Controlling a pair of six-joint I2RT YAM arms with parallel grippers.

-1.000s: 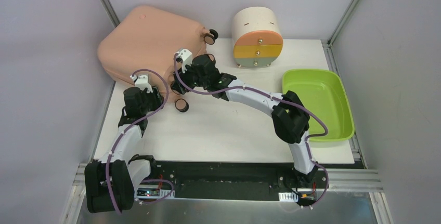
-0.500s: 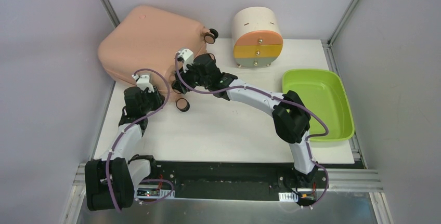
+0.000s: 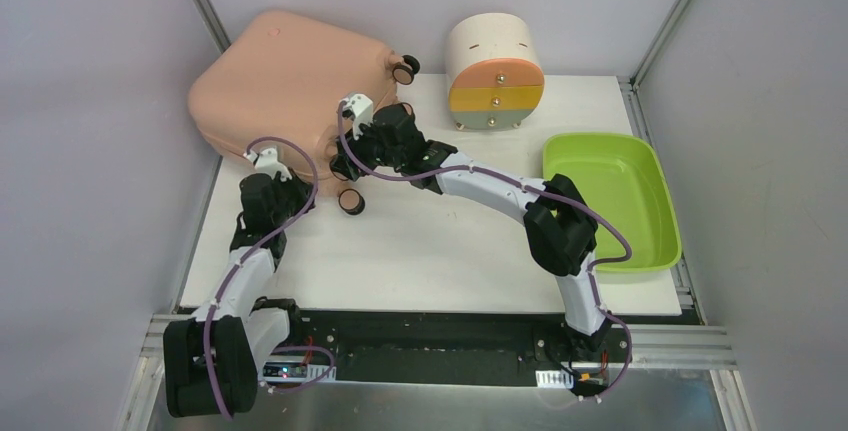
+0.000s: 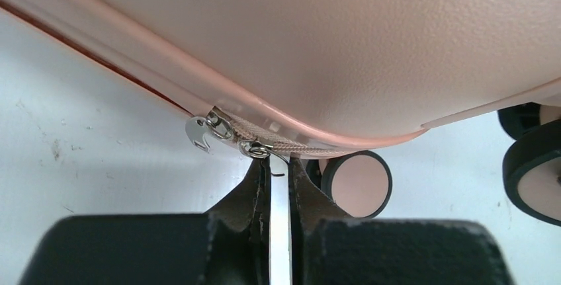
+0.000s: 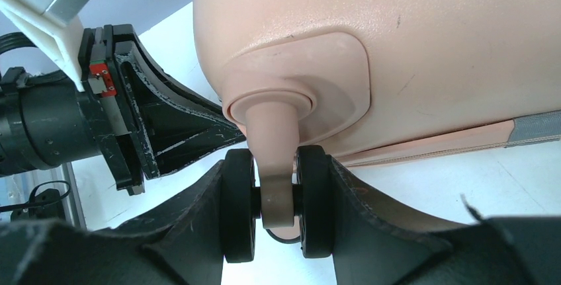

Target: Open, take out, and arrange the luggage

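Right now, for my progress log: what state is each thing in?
luggage: closed, zipper sliders together.
left gripper: shut on zipper pull.
right gripper: shut on a luggage wheel.
drawer unit: all three drawers shut.
green tray: empty.

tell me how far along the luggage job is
Early. Nothing looks done: the luggage lies closed. In hand: the left gripper is shut on a zipper pull at the near corner, while the right gripper clamps a wheel. Left: unzip, open it, take out and arrange whatever is inside.
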